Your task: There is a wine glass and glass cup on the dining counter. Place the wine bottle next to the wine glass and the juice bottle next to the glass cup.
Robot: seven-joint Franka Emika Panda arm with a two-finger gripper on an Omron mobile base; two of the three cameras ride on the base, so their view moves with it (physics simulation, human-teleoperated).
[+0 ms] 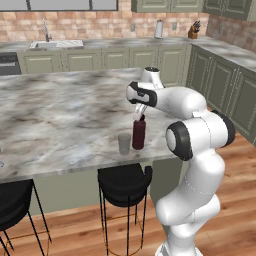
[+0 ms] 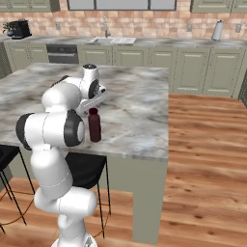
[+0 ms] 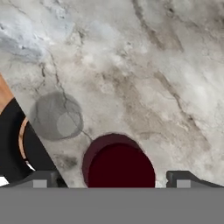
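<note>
Stools [image 1: 124, 185], black and round, stand closest to me, under the counter [image 1: 60, 110] edge. On that marble edge I see the dark red juice bottle [image 1: 139, 134] standing up, just beside the grey glass cup [image 1: 124, 144]. My hand [image 3: 113, 179] hangs right above the bottle with its fingers [image 3: 41, 179] spread wide, holding nothing.
</note>
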